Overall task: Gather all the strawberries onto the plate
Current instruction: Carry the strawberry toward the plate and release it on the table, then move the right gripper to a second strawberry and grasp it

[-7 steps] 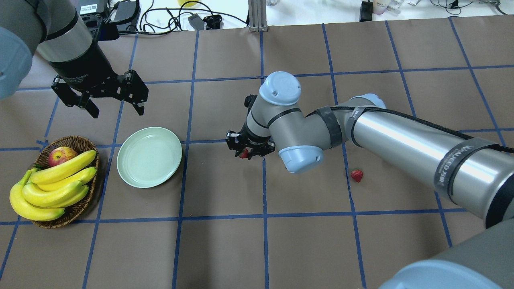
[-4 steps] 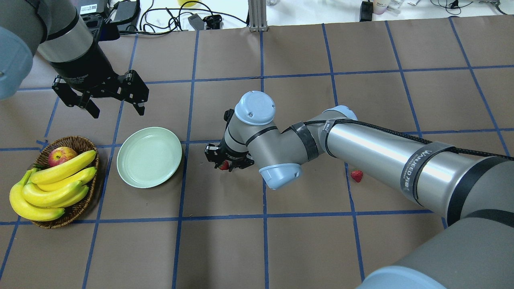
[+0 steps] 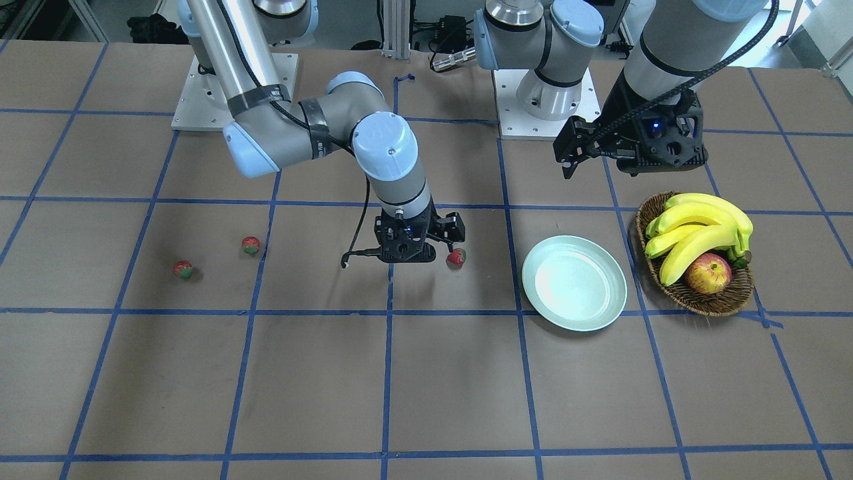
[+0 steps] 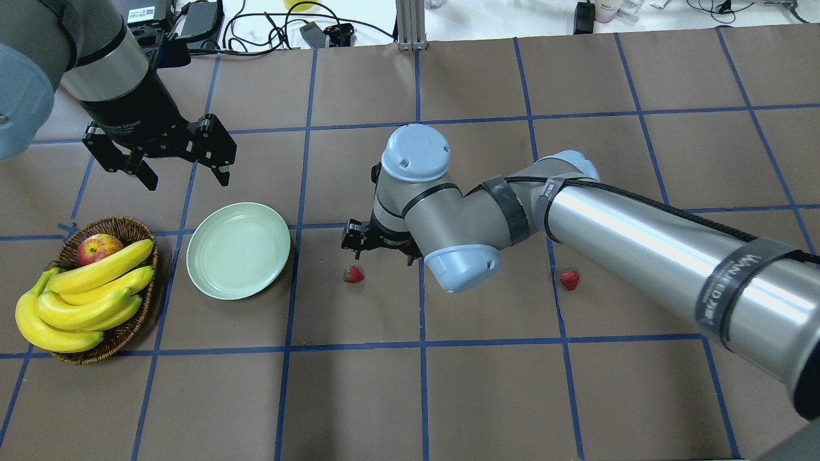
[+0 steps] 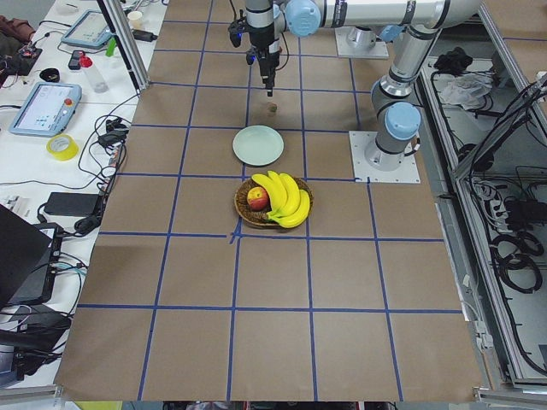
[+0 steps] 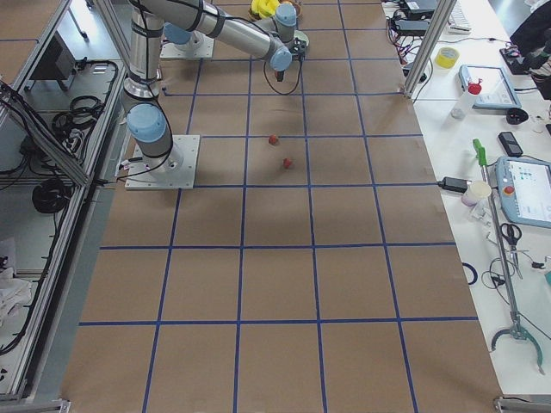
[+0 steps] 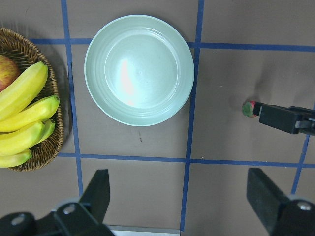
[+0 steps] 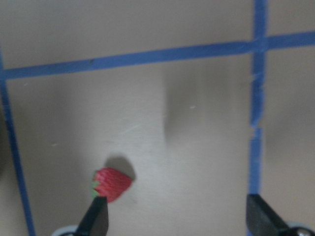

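Observation:
The mint-green plate (image 4: 238, 250) sits empty at the table's left, also in the front view (image 3: 574, 282) and the left wrist view (image 7: 139, 69). One strawberry (image 4: 353, 274) lies on the table right of the plate, outside it. My right gripper (image 4: 379, 251) hangs open just beside and above it; in the right wrist view the strawberry (image 8: 112, 183) lies by one fingertip (image 8: 98, 219). A second strawberry (image 4: 569, 279) lies farther right. The front view shows it (image 3: 250, 245) and a third strawberry (image 3: 182, 269). My left gripper (image 4: 187, 180) is open and empty above the table beyond the plate.
A brown wicker basket (image 4: 131, 326) with bananas (image 4: 90, 294) and an apple (image 4: 97, 248) stands left of the plate. Cables and devices (image 4: 256, 25) lie past the table's far edge. My right arm (image 4: 640, 237) stretches across the table's right half.
My right gripper carried a strawberry left toward the plate, then opened and let it go onto the table short of the plate and drew back a little. The left arm stayed still.

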`<state>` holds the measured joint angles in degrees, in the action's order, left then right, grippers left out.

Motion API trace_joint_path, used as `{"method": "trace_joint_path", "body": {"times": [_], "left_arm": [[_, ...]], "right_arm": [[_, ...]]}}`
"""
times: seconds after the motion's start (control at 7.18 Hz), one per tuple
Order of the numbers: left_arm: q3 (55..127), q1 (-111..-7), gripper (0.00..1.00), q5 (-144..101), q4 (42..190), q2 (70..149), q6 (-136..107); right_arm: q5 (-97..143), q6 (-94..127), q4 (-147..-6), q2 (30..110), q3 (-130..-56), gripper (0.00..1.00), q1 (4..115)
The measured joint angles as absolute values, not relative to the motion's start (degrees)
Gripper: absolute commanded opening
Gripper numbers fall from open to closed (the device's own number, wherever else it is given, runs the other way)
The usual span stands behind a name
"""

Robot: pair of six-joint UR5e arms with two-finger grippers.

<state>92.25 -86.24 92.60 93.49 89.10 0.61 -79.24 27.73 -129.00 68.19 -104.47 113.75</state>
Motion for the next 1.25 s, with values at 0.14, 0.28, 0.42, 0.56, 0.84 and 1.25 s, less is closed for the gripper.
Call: {"method": "trace_joint_path", "body": {"times": [0.14,0.28,0.42,0.56,0.84,1.25], "left_arm": [[92.43,-86.15,1.0,92.6,93.46,89.09,0.62],[92.67,-86.06,1.0,92.69,93.55,89.12,0.59],[92.89,-85.97,1.0,92.78,93.68,89.14,0.56],[92.98,-85.95,1.0,92.76,93.64,89.14,0.54],[93.18,-85.95,1.0,92.69,93.47,89.13,0.53],[93.22,-85.89,1.0,92.56,93.35,89.05,-0.32]], "right_arm": [[-82.07,23.38,-124.33,70.82,-104.81,0.93,109.58],[-84.33,18.37,-120.75,73.31,-106.11,0.93,104.98],[-87.35,11.24,-119.28,75.71,-109.55,0.93,100.18],[-89.79,4.11,-121.02,77.35,-114.21,0.92,95.52],[-91.76,-4.76,-129.8,78.49,-122.95,0.85,89.56],[-92.13,-8.59,-133.96,78.43,-126.79,0.07,88.27]]}}
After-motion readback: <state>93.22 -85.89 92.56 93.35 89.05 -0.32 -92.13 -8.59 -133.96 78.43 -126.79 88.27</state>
